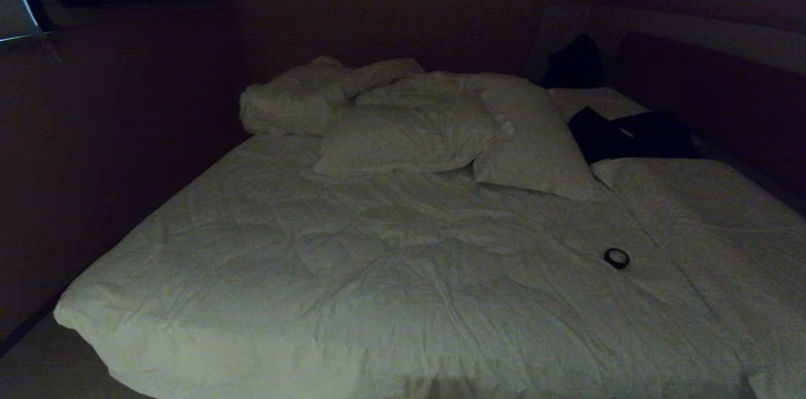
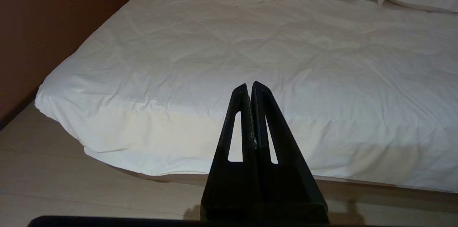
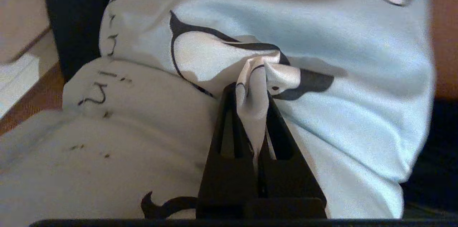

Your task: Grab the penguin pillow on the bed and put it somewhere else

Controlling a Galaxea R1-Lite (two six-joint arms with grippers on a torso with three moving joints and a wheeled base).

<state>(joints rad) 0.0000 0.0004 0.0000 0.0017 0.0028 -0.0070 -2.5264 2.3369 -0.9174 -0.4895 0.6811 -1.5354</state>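
The right gripper [image 3: 252, 91] is pinching a fold of the penguin pillow [image 3: 322, 51] tight between its two black fingers [image 3: 229, 130]. The soft blue-grey cloth is bunching up where the fingers are squeezing it, and a black-and-white penguin is showing right there. Some dark scribbly writing is running along one edge of the pillow. The pillow is filling almost all of the right wrist view, so I cannot tell where it is sitting over the bed. It is not showing in the head view at all.

The left gripper [image 2: 250, 87] is hanging near the foot of the bed [image 2: 171, 76] with its fingers pressed together and nothing between them. It is sitting off the near edge, over the pale floor [image 2: 53, 177].

On the bed, the white duvet [image 1: 352, 273] is lying all wrinkly. Two white pillows [image 1: 403, 134] are resting at the far end, leaning on each other. A bunched-up white blanket [image 1: 289, 97] is sitting at the far left. Some dark clothes [image 1: 630, 131] are lying at the far right, near the dark headboard [image 1: 711, 97]. A small black ring [image 1: 616, 257] is lying on the duvet on the right side.
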